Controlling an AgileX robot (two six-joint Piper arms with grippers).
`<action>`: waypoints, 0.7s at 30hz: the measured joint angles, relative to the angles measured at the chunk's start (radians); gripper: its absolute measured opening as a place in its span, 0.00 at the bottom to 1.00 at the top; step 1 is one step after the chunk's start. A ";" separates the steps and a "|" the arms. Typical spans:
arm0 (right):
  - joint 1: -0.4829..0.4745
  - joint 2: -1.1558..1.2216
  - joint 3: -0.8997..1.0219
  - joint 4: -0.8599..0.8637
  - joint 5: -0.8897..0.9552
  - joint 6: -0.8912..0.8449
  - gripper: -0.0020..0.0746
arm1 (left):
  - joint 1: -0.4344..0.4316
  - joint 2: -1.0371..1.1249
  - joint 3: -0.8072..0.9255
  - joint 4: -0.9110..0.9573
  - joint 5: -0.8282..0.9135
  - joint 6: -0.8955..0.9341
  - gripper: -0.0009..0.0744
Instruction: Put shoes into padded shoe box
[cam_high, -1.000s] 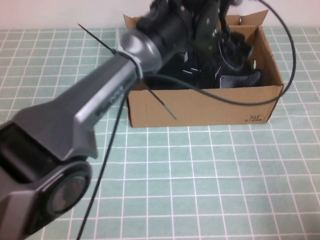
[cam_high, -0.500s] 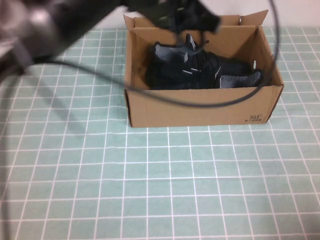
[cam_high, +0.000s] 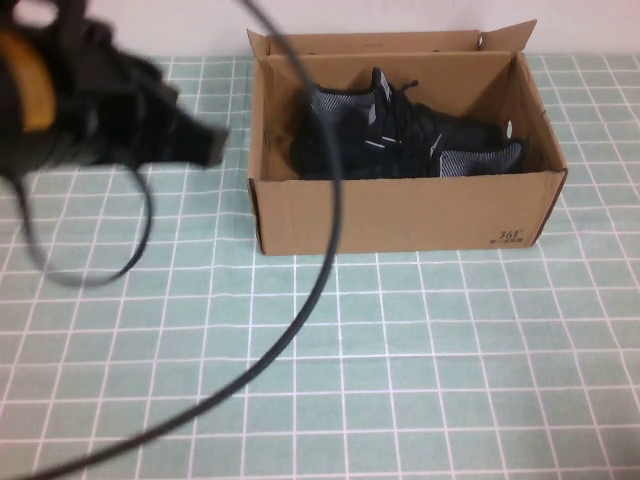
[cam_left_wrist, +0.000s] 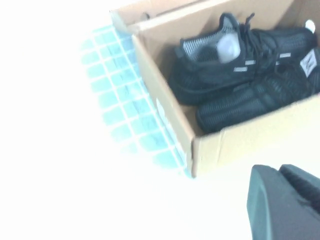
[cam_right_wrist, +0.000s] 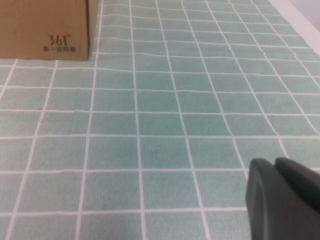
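The pair of black knit shoes (cam_high: 400, 135) lies side by side inside the brown cardboard shoe box (cam_high: 400, 215) at the far middle of the table. In the left wrist view the shoes (cam_left_wrist: 240, 75) rest in the box (cam_left_wrist: 250, 140), with white stuffing showing in one. My left gripper (cam_left_wrist: 279, 169) is shut and empty, raised off to the left of the box; in the high view it is a dark blur (cam_high: 195, 140). My right gripper (cam_right_wrist: 274, 162) is shut and empty, low over the mat well away from the box, toward the near right.
A green mat with a white grid (cam_high: 400, 360) covers the table. The left arm's black cable (cam_high: 310, 270) loops across the mat in front of the box. The box flaps (cam_high: 500, 38) stand upright at the back.
My left arm has pulled up out of the box and swung away to the left. Both shoes stay in the box.
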 joint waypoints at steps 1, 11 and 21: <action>0.000 0.000 0.000 0.000 0.000 0.000 0.02 | 0.000 -0.023 0.028 0.000 0.000 -0.006 0.01; 0.000 0.000 0.000 0.000 0.000 0.000 0.02 | 0.000 -0.052 0.101 0.011 0.145 -0.015 0.01; 0.000 0.000 0.000 0.000 0.000 0.000 0.02 | 0.004 -0.076 0.180 -0.026 -0.076 0.063 0.01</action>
